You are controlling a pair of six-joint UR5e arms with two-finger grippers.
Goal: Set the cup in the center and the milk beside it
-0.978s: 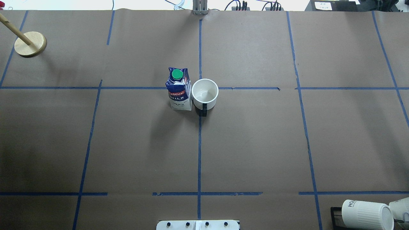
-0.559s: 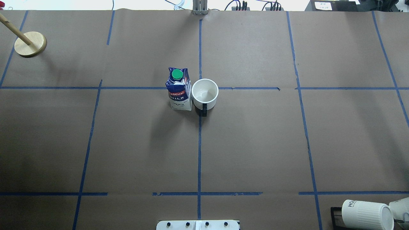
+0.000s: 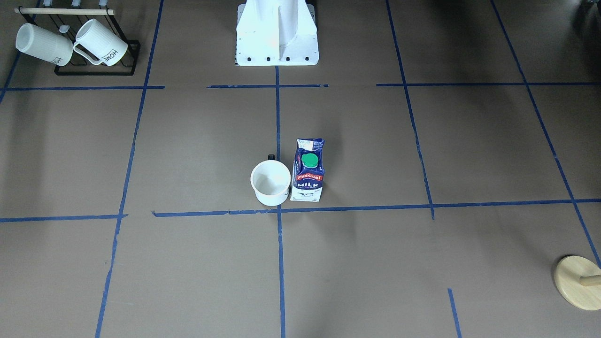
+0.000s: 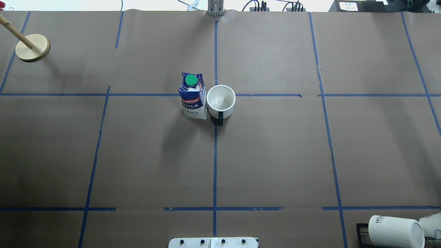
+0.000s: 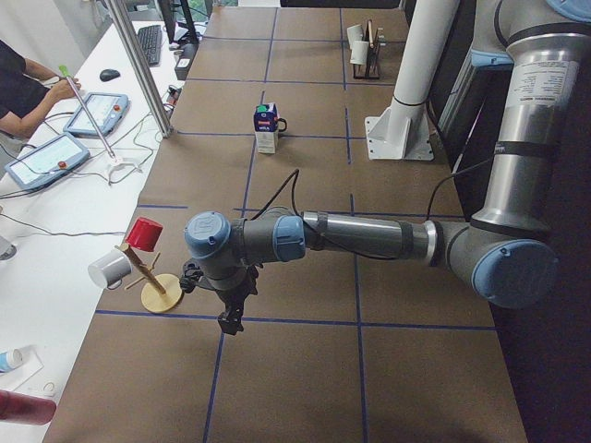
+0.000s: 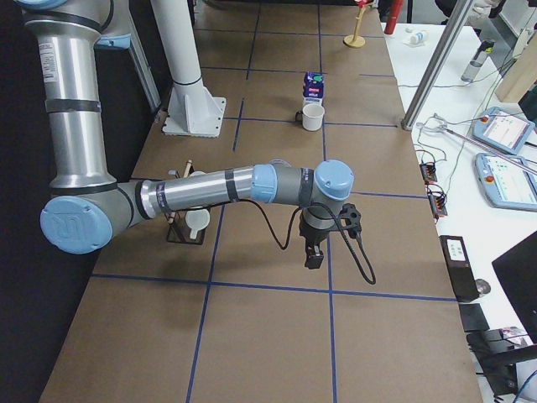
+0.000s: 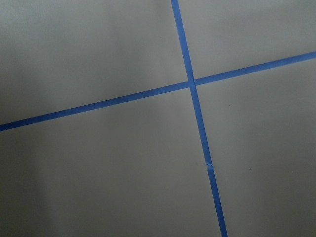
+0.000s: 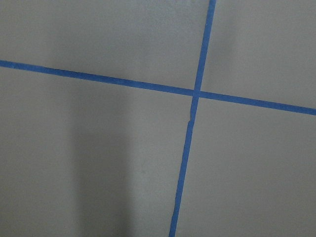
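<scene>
The white cup [image 4: 221, 98] stands upright on the center crossing of blue tape [image 3: 279, 211], its black handle [image 4: 219, 120] toward the robot; its smiley face does not show. The dark blue milk carton [image 4: 193, 98] with its green cap stands upright, touching or almost touching the cup's left side. Both also show in the front view, cup [image 3: 270, 183] and carton [image 3: 308, 173]. My left gripper [image 5: 231, 318] hangs over the table's left end, far from both; it is open. My right gripper [image 6: 312, 259] hangs over the right end; I cannot tell if it is open.
A black rack with ribbed white "HOME" mugs [image 3: 70, 42] stands at the robot's near right corner. A wooden mug tree [image 4: 32, 47] stands at the far left. The robot base [image 3: 277, 33] is at the table's near edge. An operator [image 5: 23, 88] sits beyond the far side.
</scene>
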